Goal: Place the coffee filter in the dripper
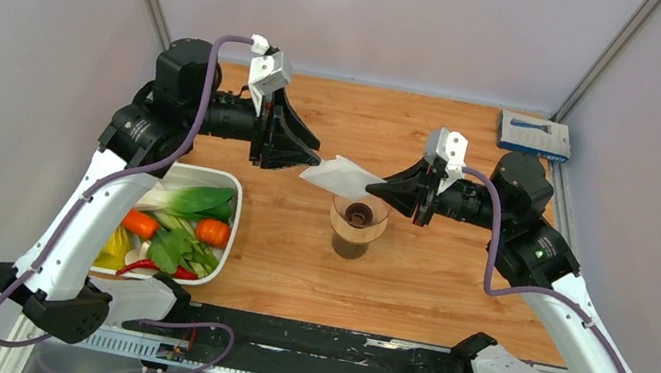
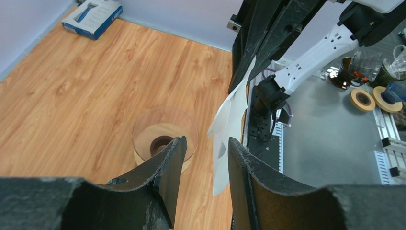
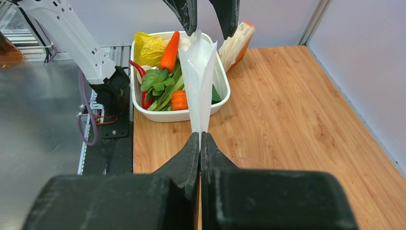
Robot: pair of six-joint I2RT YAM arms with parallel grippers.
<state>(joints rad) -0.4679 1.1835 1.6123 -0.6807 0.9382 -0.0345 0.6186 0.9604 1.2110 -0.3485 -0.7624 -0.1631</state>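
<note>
Tabletop (image 1: 294, 262) of orange woodgrain bears dripper (image 1: 358, 224); pale walls (image 1: 386, 13) around.

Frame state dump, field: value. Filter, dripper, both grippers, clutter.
coffee filter: in the air above the dripper, not in it
dripper: upright, empty
right gripper: shut on one edge of the coffee filter
left gripper: open, fingers either side of the filter's other end
clutter: vegetable tub, blue box
</note>
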